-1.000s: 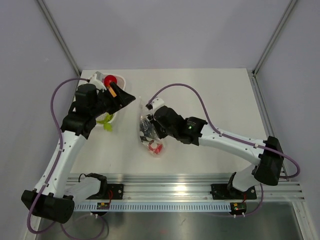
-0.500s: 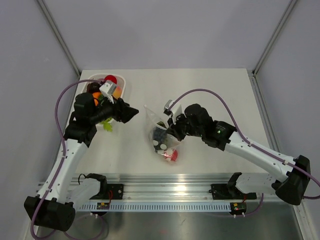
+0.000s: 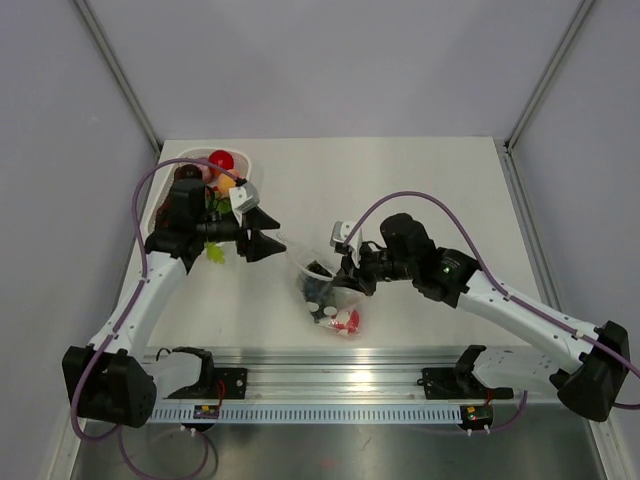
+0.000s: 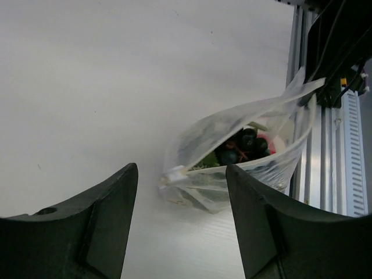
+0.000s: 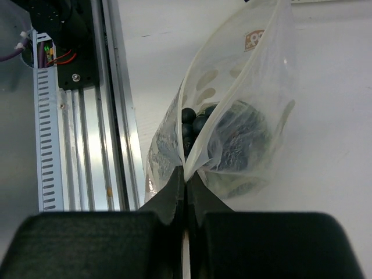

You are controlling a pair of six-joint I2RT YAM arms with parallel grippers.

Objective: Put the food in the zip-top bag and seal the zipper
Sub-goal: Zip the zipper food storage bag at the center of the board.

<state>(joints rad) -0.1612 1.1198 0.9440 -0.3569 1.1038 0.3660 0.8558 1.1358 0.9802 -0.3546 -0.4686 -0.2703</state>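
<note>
Left gripper (image 3: 262,243) — empty, jaws apart — is swinging from the tray (image 3: 246,166) toward the zip-top bag (image 3: 325,290), whose rim the right gripper (image 5: 186,181) is clamping — sealing likely next.

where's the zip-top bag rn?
In the top view the zip-top bag sits near the centre of the table, toward the near rail. The right gripper pinches its rim; the open left gripper is just to its left.

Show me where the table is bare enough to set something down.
Bare: the far right of the table, beyond the right arm; also the near strip between left arm and bag. Crowded: the middle, where the right gripper holds the bag before the left gripper, and the far-left corner with the tray.
</note>
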